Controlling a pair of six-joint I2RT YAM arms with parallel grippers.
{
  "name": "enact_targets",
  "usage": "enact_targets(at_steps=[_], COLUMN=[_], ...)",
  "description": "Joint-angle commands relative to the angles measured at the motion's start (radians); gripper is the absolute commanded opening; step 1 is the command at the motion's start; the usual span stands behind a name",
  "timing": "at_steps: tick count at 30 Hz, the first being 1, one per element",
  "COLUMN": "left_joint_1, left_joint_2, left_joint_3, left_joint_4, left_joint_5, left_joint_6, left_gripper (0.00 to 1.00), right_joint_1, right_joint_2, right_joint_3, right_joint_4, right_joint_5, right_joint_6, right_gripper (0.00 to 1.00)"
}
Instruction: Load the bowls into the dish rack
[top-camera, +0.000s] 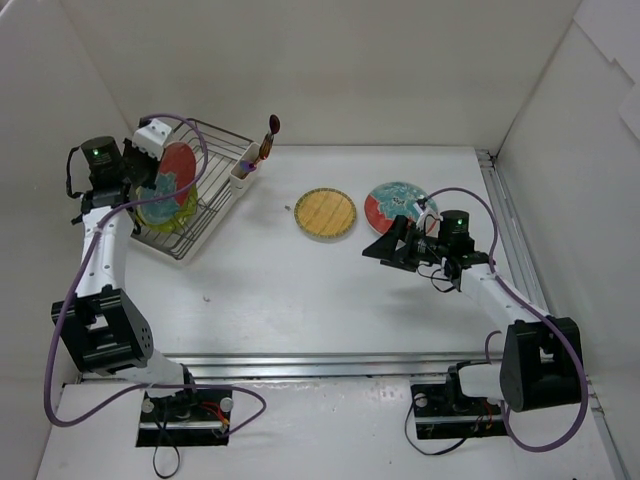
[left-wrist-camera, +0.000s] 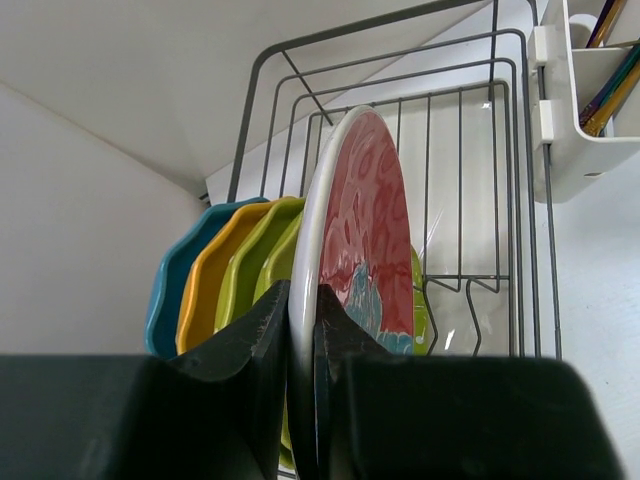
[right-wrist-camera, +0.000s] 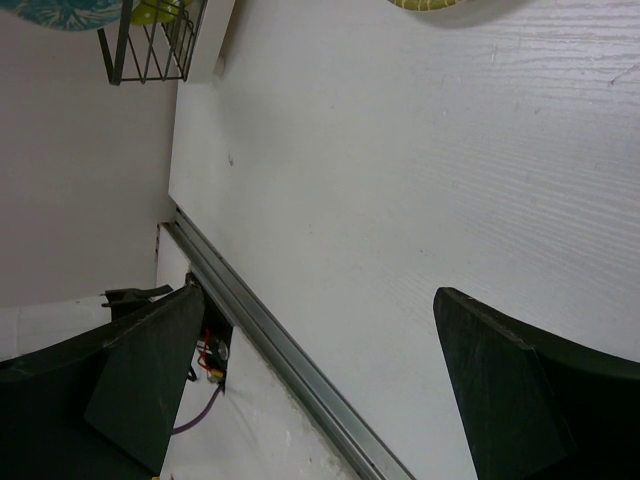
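left hand (left-wrist-camera: 303, 305): pinching the rim of red-and-teal bowl (left-wrist-camera: 365, 220), upright at dish rack (left-wrist-camera: 495, 130), upper left of top view | racked beside it: blue bowl (left-wrist-camera: 170, 290), orange bowl (left-wrist-camera: 213, 272), green bowl (left-wrist-camera: 252, 268) | right hand (top-camera: 383, 247): spread wide, empty, right of centre | counter (top-camera: 300, 300): tan woven bowl (top-camera: 325, 214) and second patterned bowl (top-camera: 388, 203) lying flat, centre

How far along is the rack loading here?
Done: a blue bowl, an orange bowl and two green bowls stand in the rack. In hand: the left end effector grips a red-and-teal bowl upright there. Remaining: the tan bowl and the other patterned bowl lie on the table; the right end effector is open.
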Motion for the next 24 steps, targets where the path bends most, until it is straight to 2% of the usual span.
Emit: enact_targets(at_steps=[1, 10, 13, 19, 20, 24], left_joint_1=[-0.007, -0.039, -0.039, -0.039, -0.039, -0.039], left_joint_2=[-0.024, 0.054, 0.076, 0.091, 0.096, 0.099], left_joint_3=[0.052, 0.065, 0.084, 0.076, 0.076, 0.091], left_joint_4=[0.164, 0.143, 0.082, 0.082, 0.088, 0.088], left_joint_5=[0.043, 0.000, -0.002, -0.043, -0.057, -0.087], left_joint_6=[0.055, 0.086, 0.092, 0.070, 0.067, 0.040], left_gripper=[0.00, 0.02, 0.03, 0.18, 0.24, 0.37], right_joint_1=[-0.007, -0.006, -0.007, -0.009, -0.006, -0.007], right_joint_2=[0.001, 0.012, 0.014, 0.024, 0.027, 0.020], right_joint_3=[0.000, 0.004, 0.003, 0.007, 0.012, 0.018], right_joint_4=[0.073, 0.073, 0.068, 0.059, 0.056, 0.039], right_joint_5=[-0.025, -0.026, -0.017, -0.005, -0.003, 0.011], right_joint_6=[0.003, -0.001, -0.004, -0.012, -0.012, -0.021], right_gripper=[0.97, 0.97, 0.97, 0.97, 0.97, 0.97])
